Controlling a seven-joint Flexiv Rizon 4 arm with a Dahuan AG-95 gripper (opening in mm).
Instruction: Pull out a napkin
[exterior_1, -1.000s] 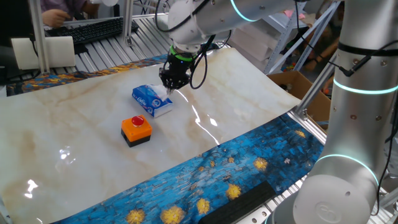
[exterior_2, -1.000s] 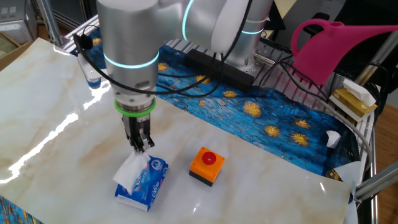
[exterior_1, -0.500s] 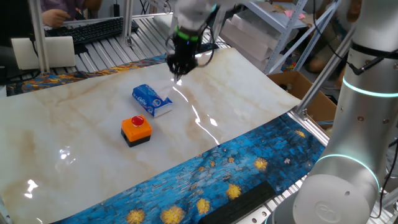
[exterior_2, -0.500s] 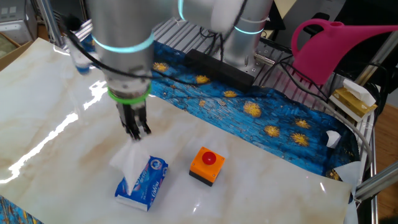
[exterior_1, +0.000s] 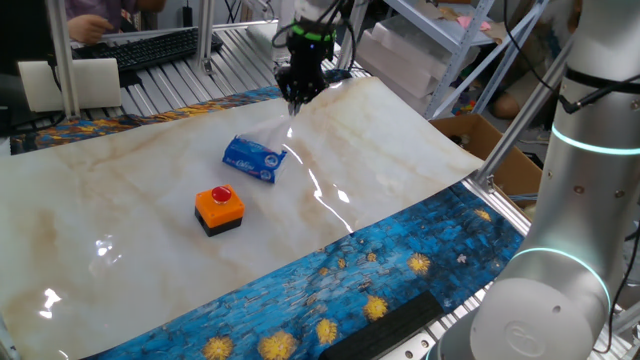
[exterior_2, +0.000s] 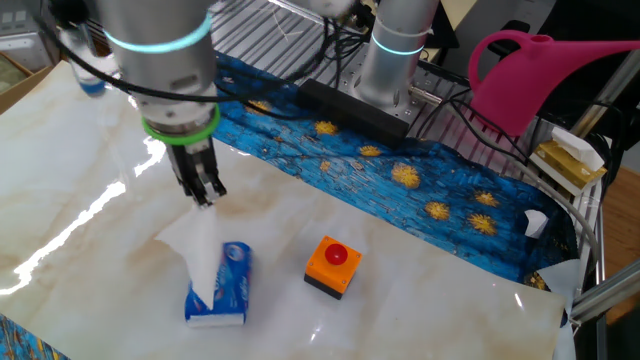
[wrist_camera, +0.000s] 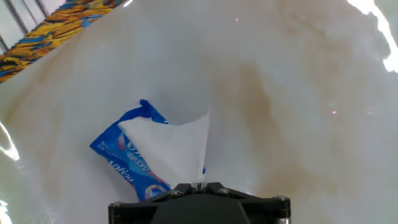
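Observation:
My gripper (exterior_1: 296, 104) is shut on the top of the white napkin (exterior_2: 200, 250) and holds it well above the table. The napkin stretches down from the fingertips (exterior_2: 204, 196) to the blue-and-white tissue pack (exterior_2: 220, 293), its lower end still in the pack's slot. The pack (exterior_1: 254, 158) lies on the table, pulled by the sheet. In the hand view the napkin (wrist_camera: 174, 146) hangs as a white sheet from my gripper (wrist_camera: 199, 185) over the pack (wrist_camera: 124, 155).
An orange box with a red button (exterior_1: 218, 209) sits beside the pack, also in the other fixed view (exterior_2: 331, 265). The marble tabletop (exterior_1: 140, 190) has a blue patterned cloth (exterior_1: 330, 290) along its edge. A pink watering can (exterior_2: 540, 75) stands at the far right.
My gripper has risen and moved away with the napkin. The sheet has stretched out longer and the pack has been dragged and turned.

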